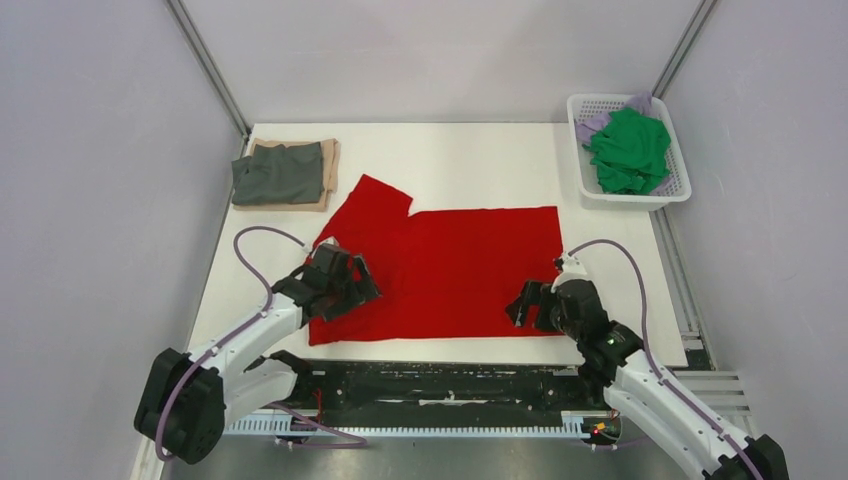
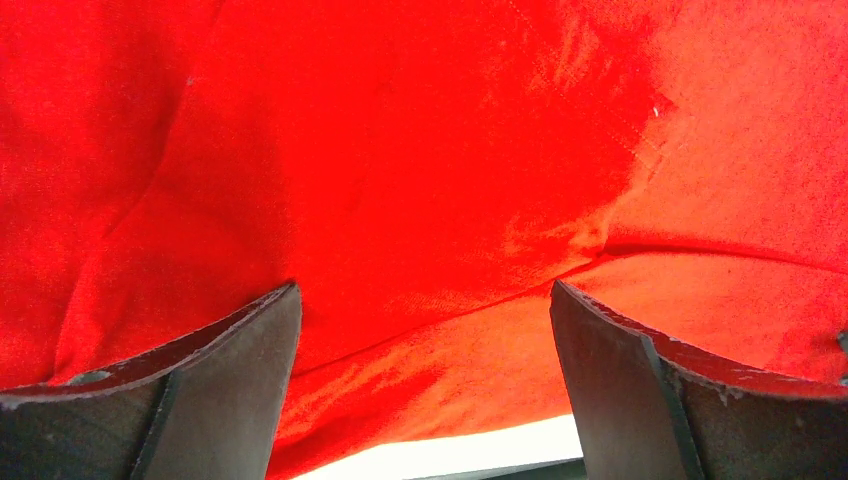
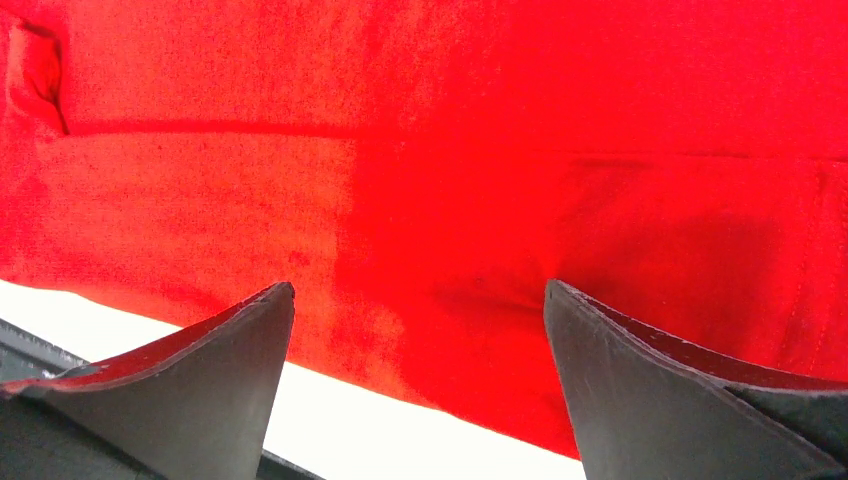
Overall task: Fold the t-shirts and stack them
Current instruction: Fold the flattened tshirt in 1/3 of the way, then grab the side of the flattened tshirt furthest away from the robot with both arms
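From above, the red t-shirt (image 1: 450, 270) lies spread mid-table, the left gripper (image 1: 340, 288) over its near-left edge and the right gripper (image 1: 527, 303) at its near-right corner; a folded dark grey t-shirt (image 1: 275, 175) tops a tan t-shirt (image 1: 330, 160) far-left, and 2 more, green (image 1: 628, 150) and lilac (image 1: 640, 103), fill the white basket (image 1: 630, 201). The left wrist view shows its fingers (image 2: 230, 380) spread wide and empty above layered red cloth. The right wrist view shows fingers (image 3: 200, 380) equally apart and empty at the near hem; the cloth looks light and limp, so pinching both near corners through every layer seems best.
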Controlling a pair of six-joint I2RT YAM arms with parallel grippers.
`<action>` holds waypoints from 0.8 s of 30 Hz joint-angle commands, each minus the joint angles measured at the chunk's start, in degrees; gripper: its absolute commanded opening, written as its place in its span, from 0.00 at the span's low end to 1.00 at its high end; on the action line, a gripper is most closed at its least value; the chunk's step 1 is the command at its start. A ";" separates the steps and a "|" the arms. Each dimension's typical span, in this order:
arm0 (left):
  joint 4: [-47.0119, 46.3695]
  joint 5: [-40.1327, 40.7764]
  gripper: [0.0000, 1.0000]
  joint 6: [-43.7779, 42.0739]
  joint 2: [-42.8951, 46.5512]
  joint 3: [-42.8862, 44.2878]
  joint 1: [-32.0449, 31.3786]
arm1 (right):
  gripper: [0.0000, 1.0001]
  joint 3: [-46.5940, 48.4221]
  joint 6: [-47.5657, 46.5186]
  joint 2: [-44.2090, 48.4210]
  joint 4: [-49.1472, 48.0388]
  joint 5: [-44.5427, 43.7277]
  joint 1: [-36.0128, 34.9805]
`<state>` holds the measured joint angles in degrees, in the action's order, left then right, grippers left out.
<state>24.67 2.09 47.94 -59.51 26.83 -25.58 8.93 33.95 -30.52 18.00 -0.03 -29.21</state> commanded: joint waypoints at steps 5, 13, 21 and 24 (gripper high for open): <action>8.08 6.06 1.00 0.19 4.77 6.20 0.00 | 0.98 6.58 1.83 -7.47 29.47 2.17 -4.97; 9.52 8.64 1.00 -2.88 1.12 14.86 -0.04 | 0.98 19.03 -2.35 -12.89 27.92 -1.91 -4.98; 7.87 12.75 1.00 -8.28 -15.76 31.09 0.60 | 0.98 28.64 -5.95 -18.86 8.45 -7.30 -4.98; 8.84 11.92 1.00 -12.04 -24.45 40.64 2.38 | 0.98 32.28 -7.72 -23.14 6.75 -16.13 -4.90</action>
<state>34.44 11.94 42.70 -75.79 57.36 -25.06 35.70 29.63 -49.93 32.73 -4.82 -34.02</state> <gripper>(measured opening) 0.994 0.980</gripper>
